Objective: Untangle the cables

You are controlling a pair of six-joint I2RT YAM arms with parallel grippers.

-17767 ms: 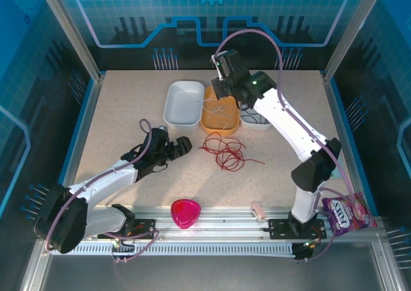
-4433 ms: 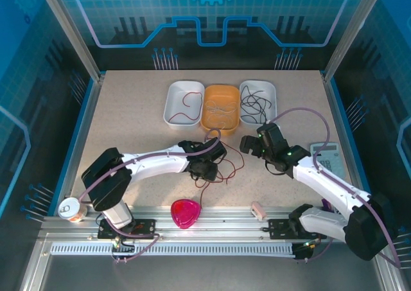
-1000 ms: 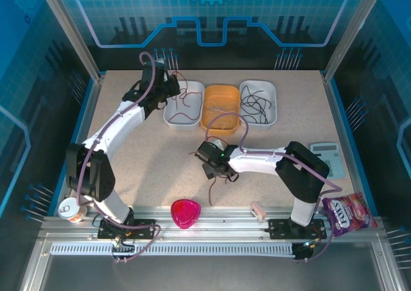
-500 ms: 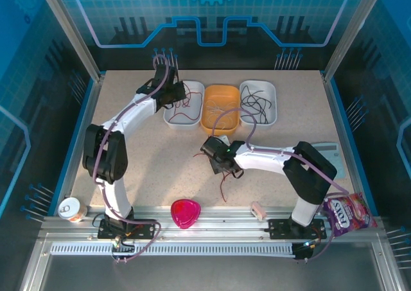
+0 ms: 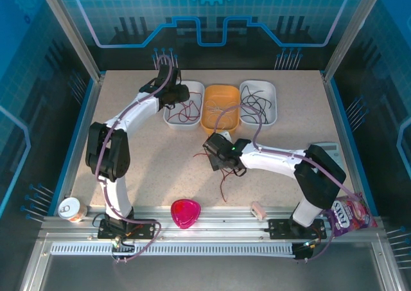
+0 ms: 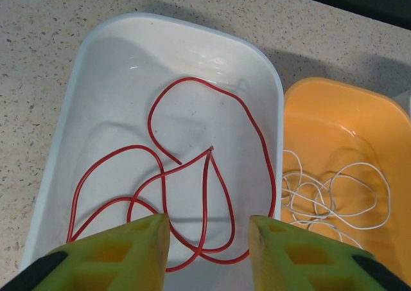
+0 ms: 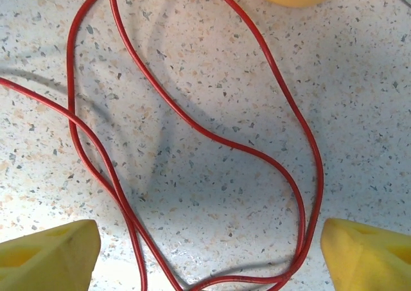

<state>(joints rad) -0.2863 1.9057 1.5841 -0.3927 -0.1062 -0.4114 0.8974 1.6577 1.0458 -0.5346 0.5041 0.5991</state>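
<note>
— Where do we stand?

— Our left gripper (image 6: 209, 239) hangs over the white tray (image 6: 192, 53), jaws apart and holding nothing. A red wire (image 6: 207, 175) lies coiled inside, right under them. Beside it, the orange tray (image 6: 334, 117) holds the pale wire (image 6: 324, 194), and the third tray (image 5: 273, 92) holds the black wires (image 5: 257, 105). Our right gripper (image 7: 209, 239) sits low over the table (image 7: 359, 79), fingers (image 7: 45, 252) spread wide and empty. The loose red wire (image 7: 225, 142) loops between them.

— What worries us most?

— That loose red wire crosses itself under the right gripper. If we close there, we probably pinch two strands at once. Lifting would then pull the crossing into a knot instead of opening it.

— And if we catch just one strand?

— It looks thin and springy. It may slip from the pads, or lie too flat to catch, so we scrape the table.

— Anything on the left?

— Yes. If we leave carelessly, a finger could hook a loop of the red wire and drag it over the rim, or flick it into the orange tray among the pale wire. And when we carry the loose red wire over, its tail could sweep through the other trays.
</note>
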